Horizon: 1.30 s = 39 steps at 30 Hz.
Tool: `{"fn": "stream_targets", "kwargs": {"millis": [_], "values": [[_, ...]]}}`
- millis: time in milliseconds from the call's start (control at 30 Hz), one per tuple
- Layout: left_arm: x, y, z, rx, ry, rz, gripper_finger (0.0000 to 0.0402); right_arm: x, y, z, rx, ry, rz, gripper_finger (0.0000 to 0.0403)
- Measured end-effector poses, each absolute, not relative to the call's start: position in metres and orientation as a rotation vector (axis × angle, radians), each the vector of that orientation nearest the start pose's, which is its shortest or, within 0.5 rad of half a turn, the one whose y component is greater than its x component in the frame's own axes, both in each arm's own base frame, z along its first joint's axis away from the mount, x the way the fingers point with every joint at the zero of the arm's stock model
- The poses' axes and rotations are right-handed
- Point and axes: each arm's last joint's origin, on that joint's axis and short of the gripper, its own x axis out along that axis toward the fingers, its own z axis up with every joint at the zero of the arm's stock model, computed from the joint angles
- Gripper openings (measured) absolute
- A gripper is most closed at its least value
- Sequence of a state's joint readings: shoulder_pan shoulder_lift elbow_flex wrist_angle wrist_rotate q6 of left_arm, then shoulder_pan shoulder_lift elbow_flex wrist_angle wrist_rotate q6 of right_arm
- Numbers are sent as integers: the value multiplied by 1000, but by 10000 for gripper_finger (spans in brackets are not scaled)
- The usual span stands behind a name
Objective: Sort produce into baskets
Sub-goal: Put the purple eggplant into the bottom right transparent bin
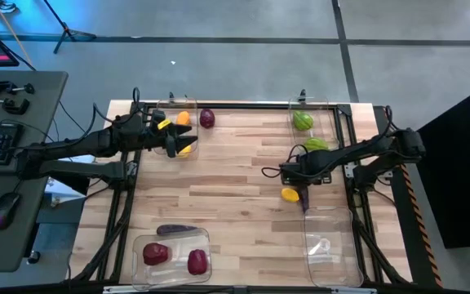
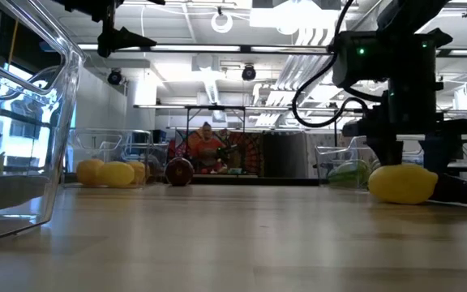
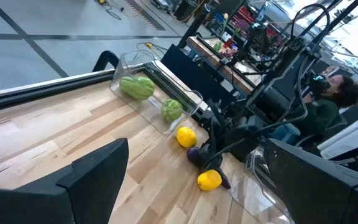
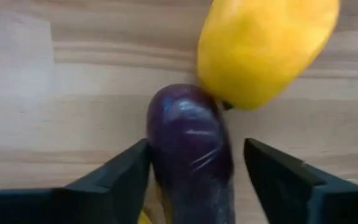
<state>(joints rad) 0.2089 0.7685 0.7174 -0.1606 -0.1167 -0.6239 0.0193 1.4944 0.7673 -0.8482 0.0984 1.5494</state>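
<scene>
My right gripper (image 4: pixel 196 144) is open and low over the table's right side (image 1: pixel 301 184). Its fingers stand on either side of a long dark purple piece (image 4: pixel 191 155) that lies on the wood. A yellow round piece (image 4: pixel 263 50) touches that piece's end and is hidden in the high view (image 1: pixel 290 194). My left gripper (image 1: pixel 174 137) is open and empty, above the far-left bin (image 1: pixel 188 104) that holds yellow and orange pieces (image 2: pixel 108 172). A dark red piece (image 1: pixel 207 119) rests on the table beside that bin. My right gripper comes from above with its fingers across the purple piece's end. One finger (image 4: pixel 126 174) shows right against the piece's side, and I cannot tell whether it touches. The other finger (image 4: pixel 278 177) stands apart from it. The piece lies on the table.
The far-right bin (image 1: pixel 326 110) holds green pieces (image 1: pixel 303 121). The near-left bin (image 1: pixel 137 261) holds two dark red pieces, with a purple one (image 1: pixel 178 230) at its far rim. The near-right bin (image 1: pixel 329 245) stands just near of my right gripper. A person (image 3: pixel 328 99) sits beyond the table.
</scene>
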Motion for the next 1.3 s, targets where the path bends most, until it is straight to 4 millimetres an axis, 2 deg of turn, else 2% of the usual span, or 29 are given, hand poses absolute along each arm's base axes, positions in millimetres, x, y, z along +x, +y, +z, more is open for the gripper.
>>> {"fn": "stream_targets", "kwargs": {"millis": [167,267,400,600,700,767,900,1100,1200,1300], "values": [[168,39,314,-626,104,381,362,222,2,154,1075,1177,-1182,147],[168,39,314,-626,104,381,362,224,2,167,1067,1157,-1116,113],[168,39,314,-624,103,384,362,235,0,213,1047,997,-964,112],[168,40,314,-613,97,408,362,239,-4,310,841,705,-727,121],[168,40,314,-604,99,407,362,236,6,343,824,702,-549,122],[168,40,314,-598,101,406,362,232,20,353,861,770,-432,120],[168,40,314,-596,101,406,362,219,60,345,949,961,-359,120],[168,40,314,-596,101,406,362,182,122,309,1095,1167,-501,128],[168,40,314,-596,101,406,362,165,143,295,1193,1181,-591,134],[168,40,314,-596,101,406,362,151,155,283,1268,1193,-696,141]]}}
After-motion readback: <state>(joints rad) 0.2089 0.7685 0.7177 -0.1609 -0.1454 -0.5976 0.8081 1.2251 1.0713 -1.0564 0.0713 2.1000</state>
